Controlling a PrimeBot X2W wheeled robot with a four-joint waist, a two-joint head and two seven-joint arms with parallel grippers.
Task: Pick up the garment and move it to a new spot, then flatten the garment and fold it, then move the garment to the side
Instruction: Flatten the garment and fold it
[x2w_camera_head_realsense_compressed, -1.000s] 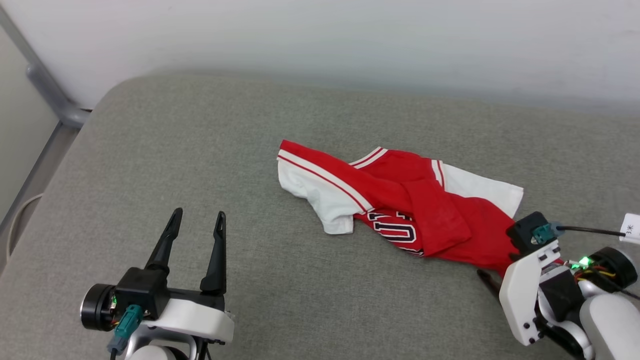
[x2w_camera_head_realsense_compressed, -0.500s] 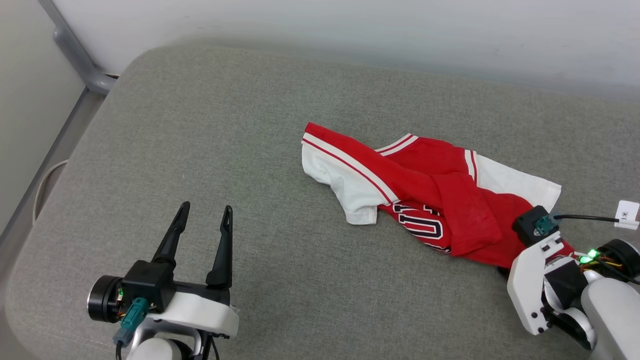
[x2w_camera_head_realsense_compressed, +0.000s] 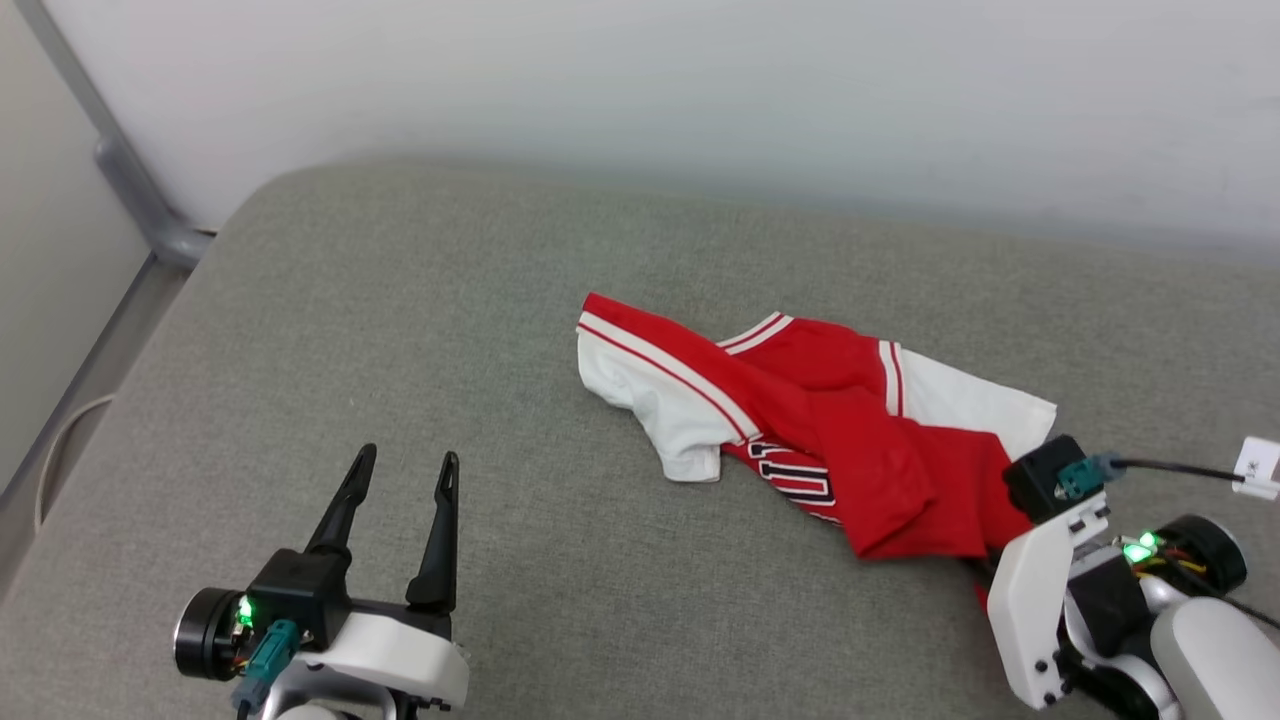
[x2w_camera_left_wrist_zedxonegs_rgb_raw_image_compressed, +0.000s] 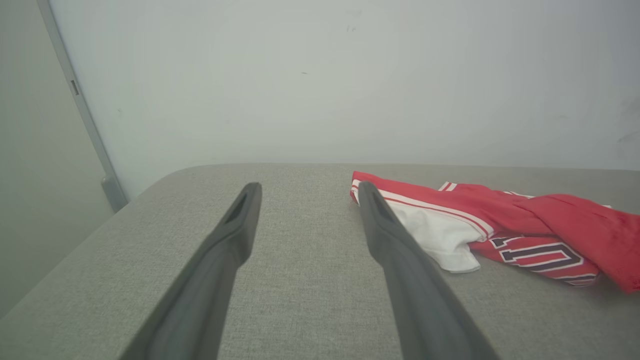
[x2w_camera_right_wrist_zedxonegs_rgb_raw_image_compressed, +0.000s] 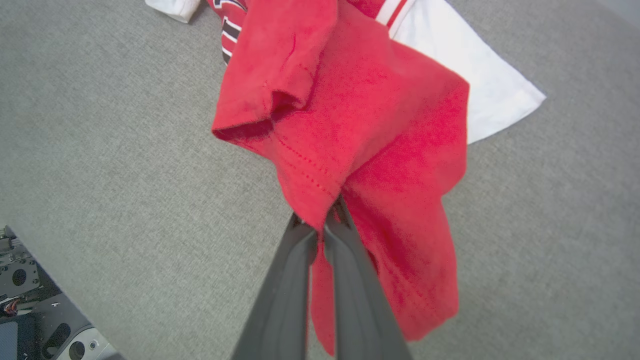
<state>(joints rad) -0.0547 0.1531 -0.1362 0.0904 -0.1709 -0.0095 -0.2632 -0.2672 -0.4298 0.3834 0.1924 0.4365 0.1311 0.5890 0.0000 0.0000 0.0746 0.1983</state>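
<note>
The garment (x2w_camera_head_realsense_compressed: 860, 440), a red jersey with white sleeves and dark print, lies crumpled on the grey cushion right of centre. In the right wrist view my right gripper (x2w_camera_right_wrist_zedxonegs_rgb_raw_image_compressed: 320, 220) is shut on the garment's (x2w_camera_right_wrist_zedxonegs_rgb_raw_image_compressed: 360, 110) red hem, which hangs lifted over the fingers. In the head view that hem end runs under my right wrist (x2w_camera_head_realsense_compressed: 1045, 600) at the lower right. My left gripper (x2w_camera_head_realsense_compressed: 408, 458) stands open at the lower left, well apart from the shirt. The left wrist view has the garment (x2w_camera_left_wrist_zedxonegs_rgb_raw_image_compressed: 500, 220) just right of the open left gripper (x2w_camera_left_wrist_zedxonegs_rgb_raw_image_compressed: 308, 187).
The grey cushion (x2w_camera_head_realsense_compressed: 450, 330) has a rounded far-left corner and drops off along its left edge. A white wall (x2w_camera_head_realsense_compressed: 700, 90) stands behind it, with a grey metal post (x2w_camera_head_realsense_compressed: 130, 190) at the far left. A white cable tag (x2w_camera_head_realsense_compressed: 1260, 465) hangs at the right.
The head camera has shifted about. The right gripper has closed on the red hem, which has bunched up over more of the dark print. The left gripper stays open in place.
</note>
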